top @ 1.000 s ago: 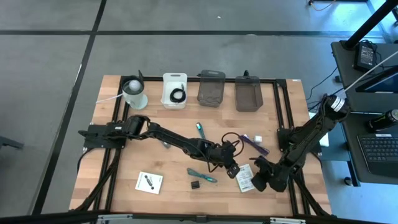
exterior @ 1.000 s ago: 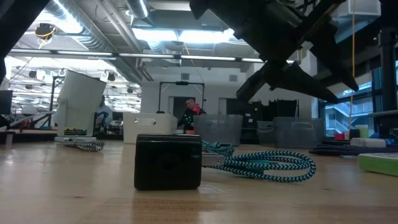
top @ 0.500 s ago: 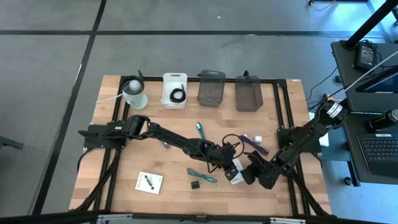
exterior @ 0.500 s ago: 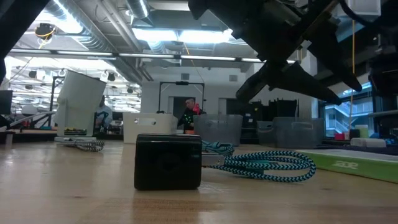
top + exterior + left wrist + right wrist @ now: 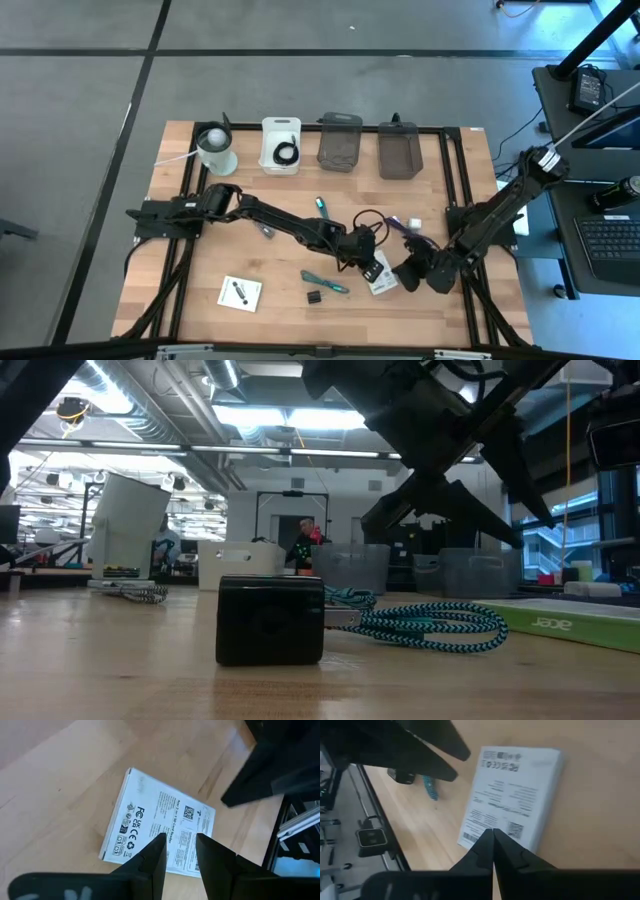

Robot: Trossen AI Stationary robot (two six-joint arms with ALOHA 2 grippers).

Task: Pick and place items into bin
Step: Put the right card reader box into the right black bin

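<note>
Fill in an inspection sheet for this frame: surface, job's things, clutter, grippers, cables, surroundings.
Surface: wooden table, black frame rails along its sides.
Job's things: white printed card flat between both grippers; second card near the front left; teal tie; tiny black block; teal pen; purple strip; white cube.
Clutter: white cylinder at the back left.
Bins: white bin holding a black coiled cable; two grey bins beside it.
Grippers: left gripper over the card, jaws apart; right gripper over the same card, jaws shut, holding nothing.
Cables: black cable loop by the left arm.
Surroundings: grey floor; desk with keyboard at right.
</note>
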